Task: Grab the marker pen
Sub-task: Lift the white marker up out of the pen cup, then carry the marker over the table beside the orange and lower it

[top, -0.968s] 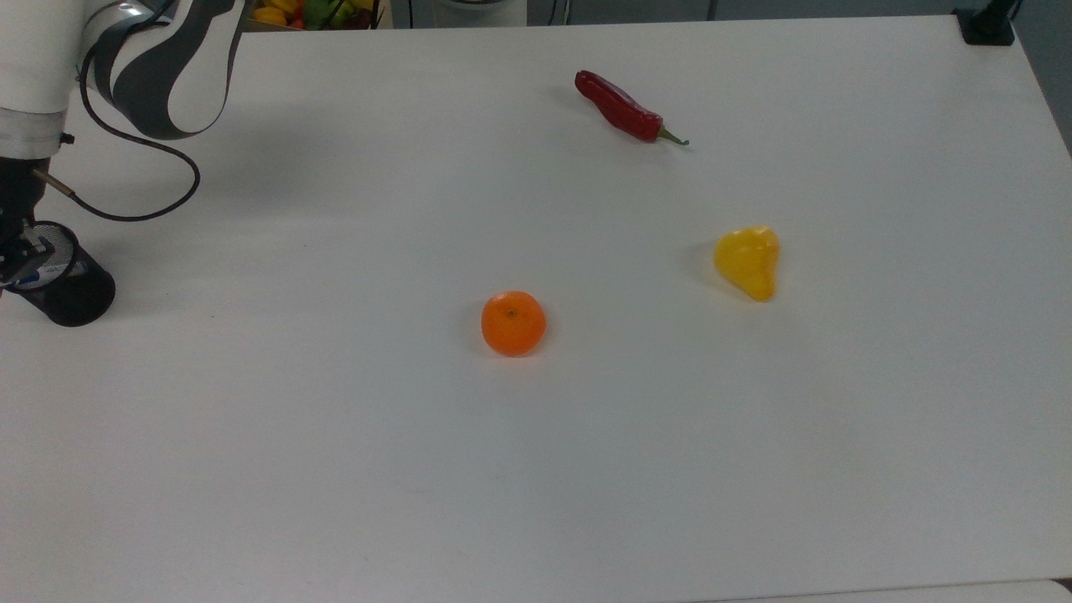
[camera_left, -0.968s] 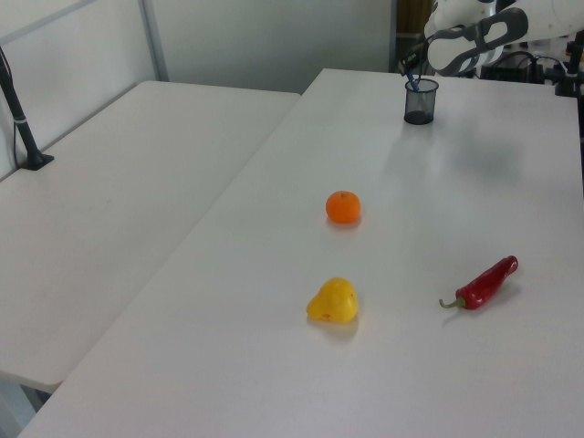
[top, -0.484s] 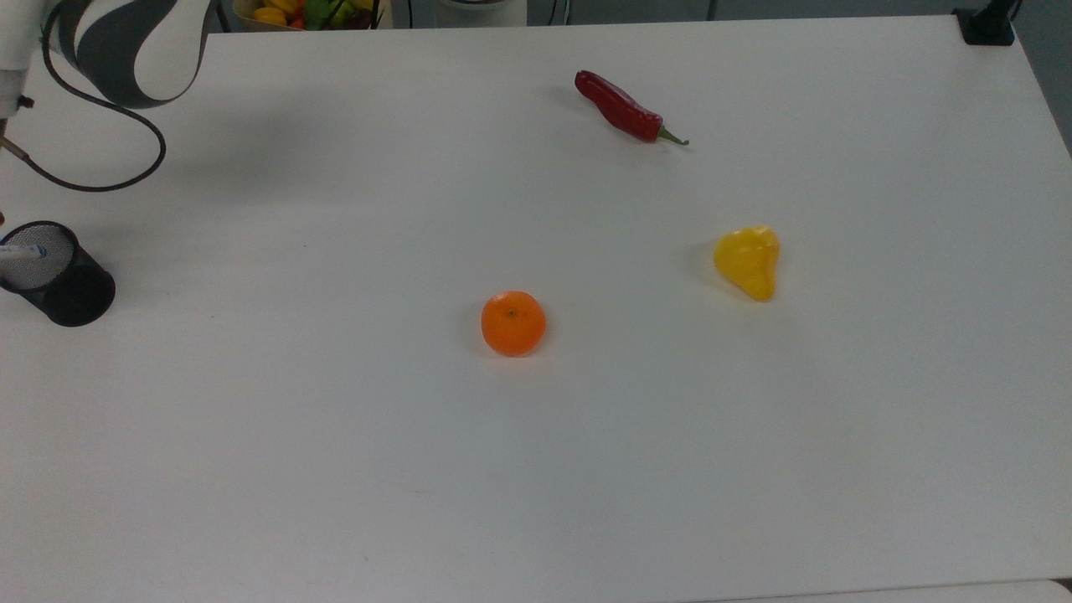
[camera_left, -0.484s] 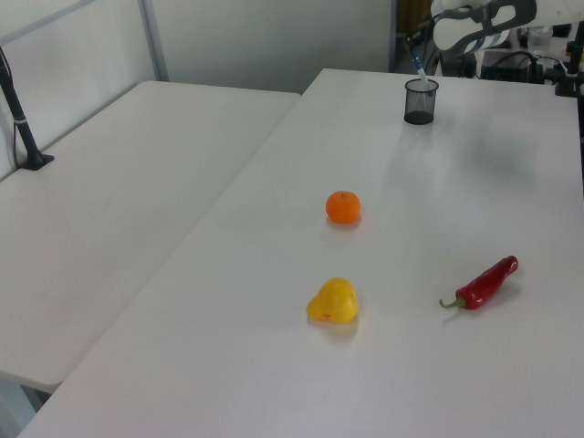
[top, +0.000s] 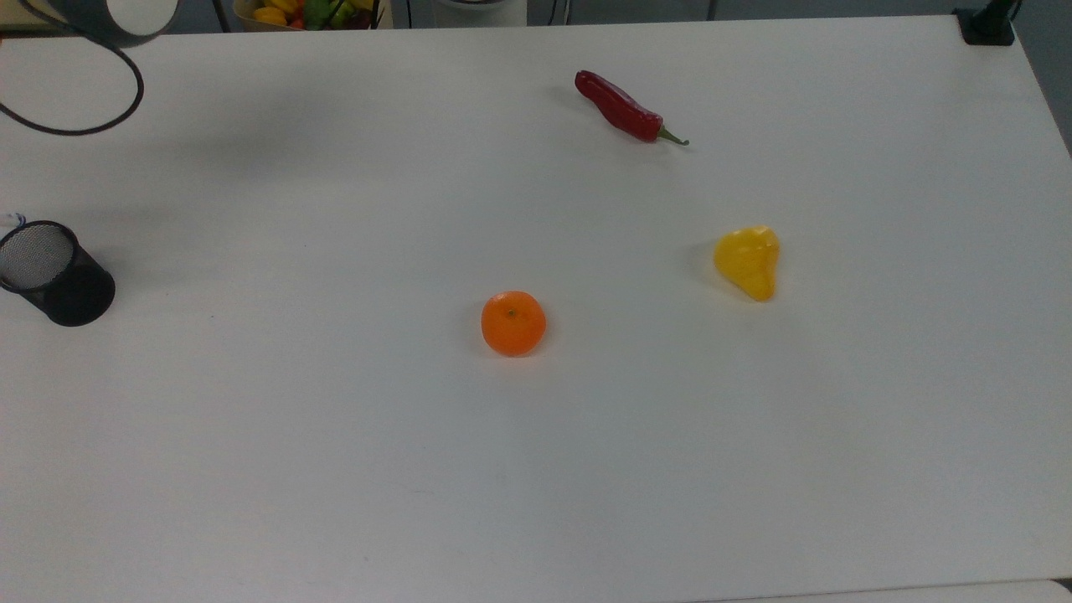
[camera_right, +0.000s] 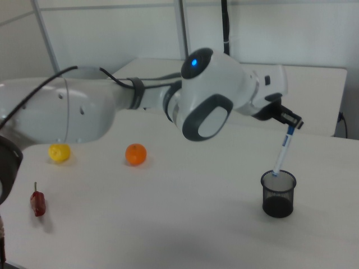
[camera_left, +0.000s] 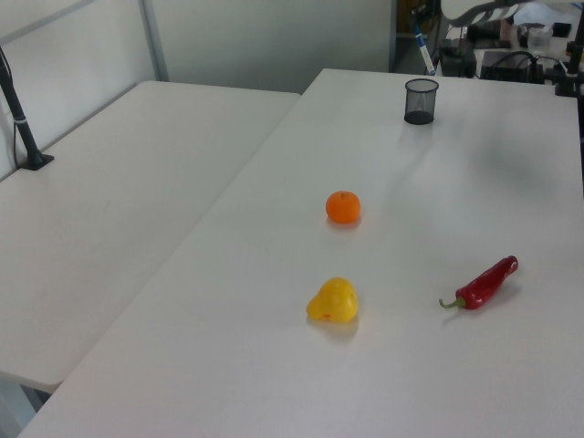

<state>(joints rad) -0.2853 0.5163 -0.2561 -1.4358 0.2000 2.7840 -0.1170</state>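
In the right view, a black mesh pen cup (camera_right: 277, 194) is seen nearest, round and open-topped, on the smooth white table (camera_right: 168, 224). Just above its rim the slim white marker pen (camera_right: 282, 151) is held tilted, its lower tip at the cup's mouth, its blue-capped top clamped in the gripper (camera_right: 291, 123). Farther off, well apart, a glossy orange (camera_right: 136, 154), a yellow pepper (camera_right: 59, 152) and a red chilli (camera_right: 38, 203) are seen.
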